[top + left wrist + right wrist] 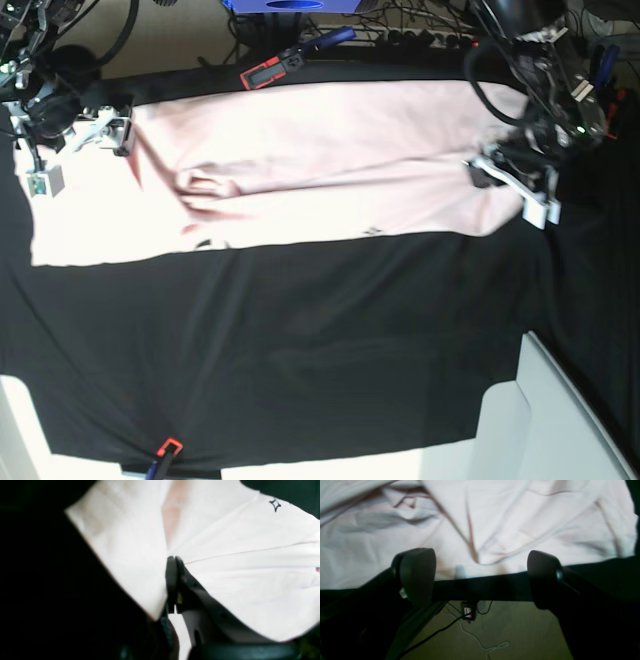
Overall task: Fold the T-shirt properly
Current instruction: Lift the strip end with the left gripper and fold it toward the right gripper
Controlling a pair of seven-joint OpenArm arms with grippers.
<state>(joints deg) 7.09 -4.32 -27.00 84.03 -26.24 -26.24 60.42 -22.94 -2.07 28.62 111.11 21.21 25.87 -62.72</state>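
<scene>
The left gripper has its fingers clenched together right on the edge of the T-shirt, and creases fan out from that pinch, so I'd say it has a fold of the cloth caught between them. The shirt lies spread along the far side of the desk, running from the far left almost to the right end, pale pink on the black cloth, with a bit of black print peeping out along its near edge. Over on the left, the right gripper hangs at the shirt's far-left end with its fingers spread wide and nothing between them; the wrist view shows them over the desk's edge with rumpled fabric just past the tips. To my eye the step in hand is folding the shirt's right end inward with the left gripper alone, and only one end is secured. Doing it well, I'd think, means carrying the pinched edge in over the shirt, bringing both layers rather than the top one alone (the middle of the shirt is already bunched into a ridge, so a rough pull would likely drag more wrinkles in). Then that end ought to come down level, kept taut, so the fold line falls straight. Count for the room: one T-shirt, two grippers, one desk, two red-and-black clamps, one on the near edge of the cloth and one on the far edge.
</scene>
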